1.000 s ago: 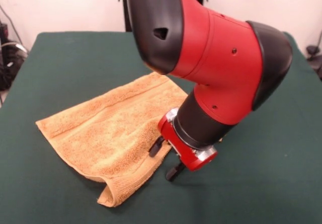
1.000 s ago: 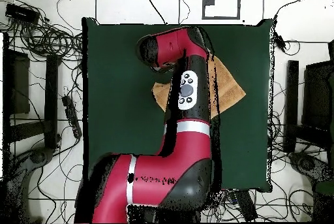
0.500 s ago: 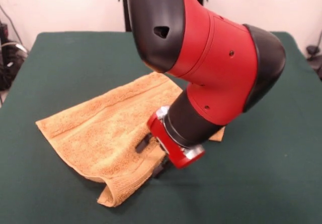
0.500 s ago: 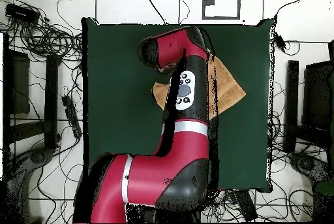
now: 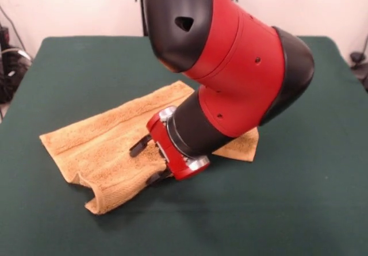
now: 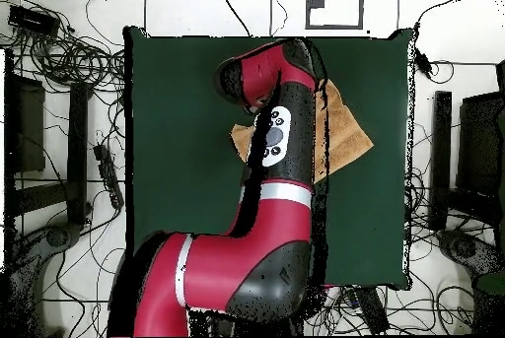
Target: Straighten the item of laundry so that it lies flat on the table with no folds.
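Observation:
The orange-tan towel (image 5: 98,144) lies on the green table (image 5: 75,66), rumpled, with its near corner folded under and a bulge of cloth raised at the near edge. My gripper (image 5: 140,168) is low over that near part. Its two black fingers (image 5: 138,148) stand apart, on either side of the bulge. A far-right corner of the towel shows past the arm. In the overhead view the towel (image 6: 345,132) peeks out to the right of the arm, on the table (image 6: 178,157), and the gripper is hidden beneath the arm.
The bulky red and black arm (image 5: 230,66) hangs over the table's middle and hides part of the towel. Cables and stands (image 6: 59,58) lie on the floor around the table.
The gripper has swept left across the towel's near edge. The folded near corner has shifted left with it, and the cloth has bunched between the fingers.

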### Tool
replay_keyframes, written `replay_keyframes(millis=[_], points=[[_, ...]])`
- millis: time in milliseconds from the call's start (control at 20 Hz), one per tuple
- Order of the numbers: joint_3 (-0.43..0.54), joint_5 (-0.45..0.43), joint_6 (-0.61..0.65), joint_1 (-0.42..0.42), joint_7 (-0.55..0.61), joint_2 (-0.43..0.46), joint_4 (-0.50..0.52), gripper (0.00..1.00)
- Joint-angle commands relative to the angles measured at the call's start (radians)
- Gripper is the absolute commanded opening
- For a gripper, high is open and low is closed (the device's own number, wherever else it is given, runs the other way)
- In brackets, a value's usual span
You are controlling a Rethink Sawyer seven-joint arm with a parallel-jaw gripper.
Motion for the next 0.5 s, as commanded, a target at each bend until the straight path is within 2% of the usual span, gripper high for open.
replay_keyframes(millis=[50,250,500], points=[[0.062,0.014,-0.002,-0.046,-0.006,0.088,-0.011,1.00],[0.183,0.089,-0.145,-0.104,-0.121,0.108,0.001,1.00],[0.250,0.146,-0.178,-0.142,-0.262,0.117,-0.008,1.00]])
